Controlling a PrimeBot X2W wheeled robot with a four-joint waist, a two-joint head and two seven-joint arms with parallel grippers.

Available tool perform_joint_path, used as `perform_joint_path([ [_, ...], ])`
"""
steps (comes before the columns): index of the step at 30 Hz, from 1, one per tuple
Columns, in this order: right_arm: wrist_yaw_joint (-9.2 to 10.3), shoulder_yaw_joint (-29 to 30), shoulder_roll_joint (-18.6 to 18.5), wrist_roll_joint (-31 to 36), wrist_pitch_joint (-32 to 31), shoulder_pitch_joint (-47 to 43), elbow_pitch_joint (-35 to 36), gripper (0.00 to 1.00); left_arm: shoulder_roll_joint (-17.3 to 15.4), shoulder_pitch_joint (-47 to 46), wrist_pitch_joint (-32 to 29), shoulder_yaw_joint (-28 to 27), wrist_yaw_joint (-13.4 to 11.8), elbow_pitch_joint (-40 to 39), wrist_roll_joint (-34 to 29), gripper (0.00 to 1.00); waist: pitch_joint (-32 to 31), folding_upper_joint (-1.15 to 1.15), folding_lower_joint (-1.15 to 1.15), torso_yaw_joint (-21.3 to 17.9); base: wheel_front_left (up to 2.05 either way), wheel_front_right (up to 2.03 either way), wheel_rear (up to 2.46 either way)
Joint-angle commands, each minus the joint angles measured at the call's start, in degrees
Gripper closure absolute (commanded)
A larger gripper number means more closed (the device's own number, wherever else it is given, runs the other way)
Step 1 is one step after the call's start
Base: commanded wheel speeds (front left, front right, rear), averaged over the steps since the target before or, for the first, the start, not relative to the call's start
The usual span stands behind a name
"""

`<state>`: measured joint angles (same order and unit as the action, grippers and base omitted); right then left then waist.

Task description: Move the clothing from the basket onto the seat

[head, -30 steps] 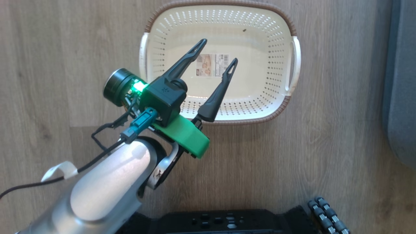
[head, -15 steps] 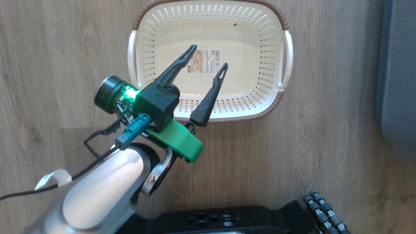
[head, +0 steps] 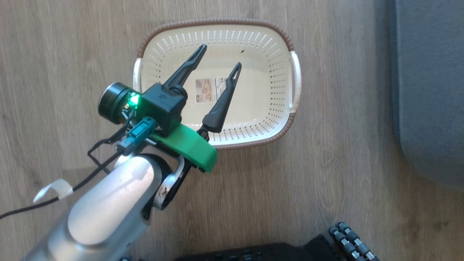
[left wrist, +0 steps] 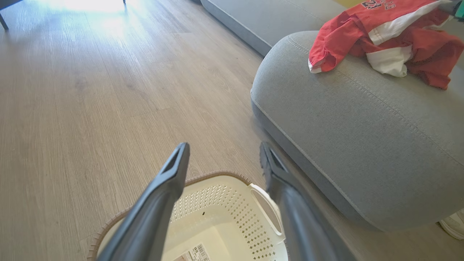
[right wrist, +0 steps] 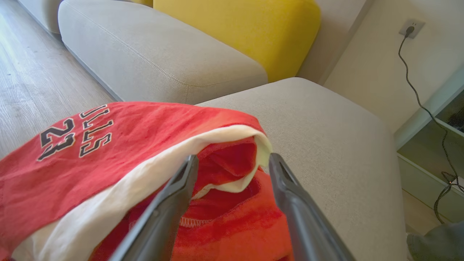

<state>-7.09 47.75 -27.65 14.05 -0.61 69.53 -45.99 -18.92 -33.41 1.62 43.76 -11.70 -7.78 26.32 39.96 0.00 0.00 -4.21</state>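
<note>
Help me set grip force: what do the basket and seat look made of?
The basket: likely moulded plastic, cream, faintly glossy, judging by its punched holes and rigid handles. The seat: apparently woven upholstery fabric, grey, matte, with visible weave and stitched seams.

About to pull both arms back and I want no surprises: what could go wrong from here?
1. The right gripper has its open jaws against a fold of the clothing; pulling back may snag the fabric and drag it along.
2. The clothing lies near the rounded edge of the seat and could slide off.
3. The left gripper hangs with open jaws over the basket; a low swing might catch its rim.
</note>
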Motion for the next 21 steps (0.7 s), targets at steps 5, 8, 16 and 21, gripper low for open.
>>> perform_joint_path([
  [5,-0.4,-14.73,-2.24,-10.45,2.44,-11.87,7.8,0.0,0.19,0.85,3.22,-2.95,0.39,1.44,2.17,0.0,-6.25,0.0,0.0,-0.99,0.0,0.0,0.0],
  [8,-0.4,-18.57,-2.24,-14.19,3.35,-16.22,11.98,0.0,0.44,1.65,4.32,-3.28,0.4,2.48,2.85,0.0,-8.38,0.0,0.0,-0.62,0.0,0.0,0.0],
  [16,-0.4,-26.23,1.19,-23.77,4.77,-32.93,31.0,0.0,1.13,5.25,8.6,-5.11,-0.15,6.78,5.45,0.0,-16.5,0.0,0.0,3.88,0.0,0.0,0.0],
  [21,-0.4,-29.39,6.48,-23.91,6.26,-41.9,39.76,0.0,0.67,8.0,10.68,-7.35,-0.71,9.76,7.23,0.0,-21.16,0.0,0.0,7.57,0.0,0.0,0.0],
])
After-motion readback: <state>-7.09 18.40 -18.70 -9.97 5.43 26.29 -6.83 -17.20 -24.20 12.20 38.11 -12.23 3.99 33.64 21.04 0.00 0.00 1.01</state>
